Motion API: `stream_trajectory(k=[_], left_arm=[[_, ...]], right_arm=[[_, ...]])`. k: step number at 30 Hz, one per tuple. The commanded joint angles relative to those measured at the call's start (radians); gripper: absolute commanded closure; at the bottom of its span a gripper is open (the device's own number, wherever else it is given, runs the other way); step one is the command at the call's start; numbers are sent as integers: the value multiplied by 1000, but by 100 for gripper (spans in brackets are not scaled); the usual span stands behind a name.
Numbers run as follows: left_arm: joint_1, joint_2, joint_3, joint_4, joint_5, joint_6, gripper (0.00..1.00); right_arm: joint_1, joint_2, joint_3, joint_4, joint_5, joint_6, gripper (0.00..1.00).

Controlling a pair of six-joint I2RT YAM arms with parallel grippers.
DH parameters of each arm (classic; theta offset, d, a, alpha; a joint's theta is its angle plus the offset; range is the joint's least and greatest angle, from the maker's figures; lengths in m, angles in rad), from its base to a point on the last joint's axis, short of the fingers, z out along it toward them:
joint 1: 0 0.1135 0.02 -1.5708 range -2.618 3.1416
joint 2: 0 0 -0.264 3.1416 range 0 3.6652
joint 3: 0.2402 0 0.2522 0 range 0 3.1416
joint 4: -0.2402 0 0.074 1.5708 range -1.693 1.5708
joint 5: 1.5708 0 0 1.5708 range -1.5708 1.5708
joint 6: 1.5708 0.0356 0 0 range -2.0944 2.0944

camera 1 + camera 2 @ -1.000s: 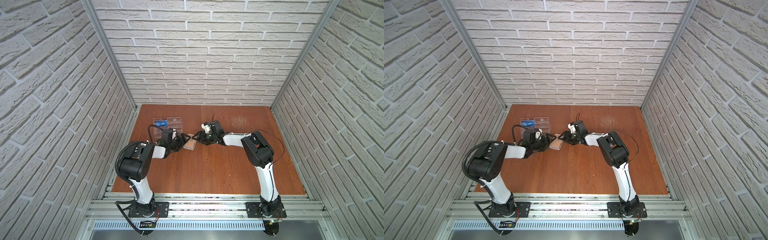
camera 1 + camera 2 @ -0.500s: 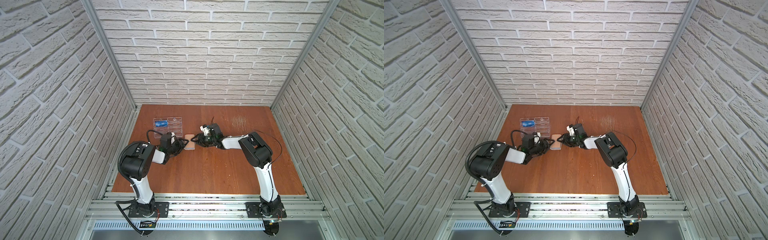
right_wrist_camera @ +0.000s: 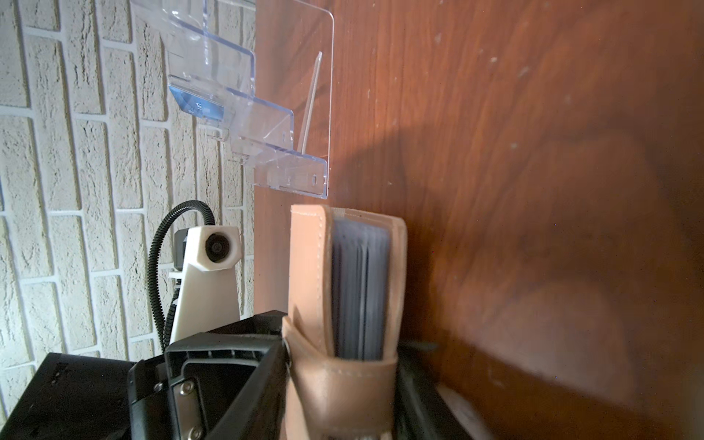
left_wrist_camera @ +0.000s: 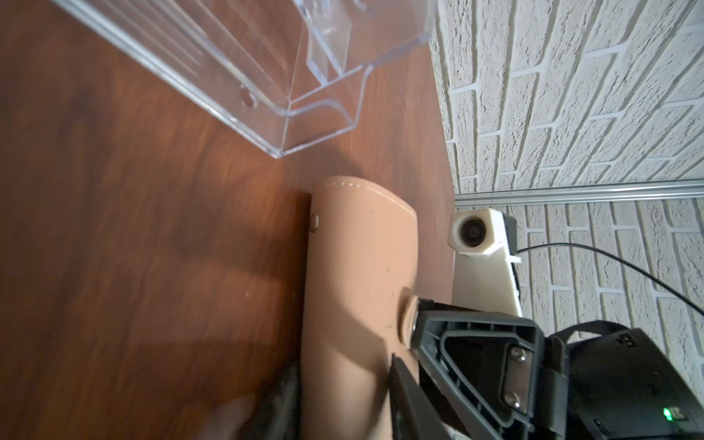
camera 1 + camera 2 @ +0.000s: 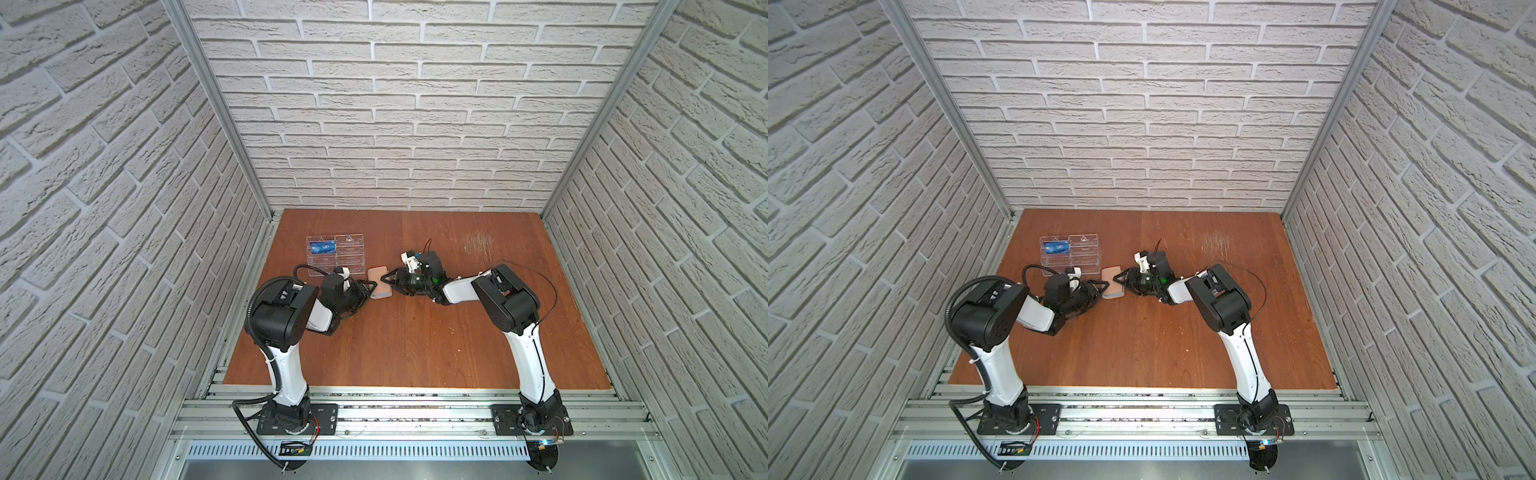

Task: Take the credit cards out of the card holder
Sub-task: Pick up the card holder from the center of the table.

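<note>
Two grippers are pinched onto the tan leather card holder (image 5: 376, 274), the left gripper (image 5: 373, 286) at its folded edge, the right gripper (image 5: 385, 278) at its strapped edge; it is laid on the wooden counter (image 5: 415, 332) just beside the clear acrylic rack (image 5: 345, 257).

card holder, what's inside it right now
Inside the card holder, between its tan covers, the right wrist view shows edges of stacked grey sleeve pages, with the strap across one end. Any cards in those sleeves are hidden.
</note>
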Motion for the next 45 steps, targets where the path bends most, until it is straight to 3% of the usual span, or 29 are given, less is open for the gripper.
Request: stream_trajectory(k=[1, 9, 12, 23, 34, 45], left_arm=[[-15, 9, 2, 108, 2, -1, 62], [-18, 4, 1, 108, 0, -3, 65], [-17, -11, -4, 105, 4, -2, 64], [19, -86, -31, 74, 1, 4, 46], [80, -220, -80, 68, -3, -23, 20], [81, -262, -53, 117, 18, -59, 12]], right_arm=[[42, 23, -18, 25, -48, 39, 54], [45, 21, -14, 66, -59, 56, 60], [45, 29, -13, 99, -69, 78, 73], [44, 11, -31, 145, -83, 105, 92], [27, -122, -68, 158, -96, 112, 94], [29, -272, -69, 128, -106, 120, 94]])
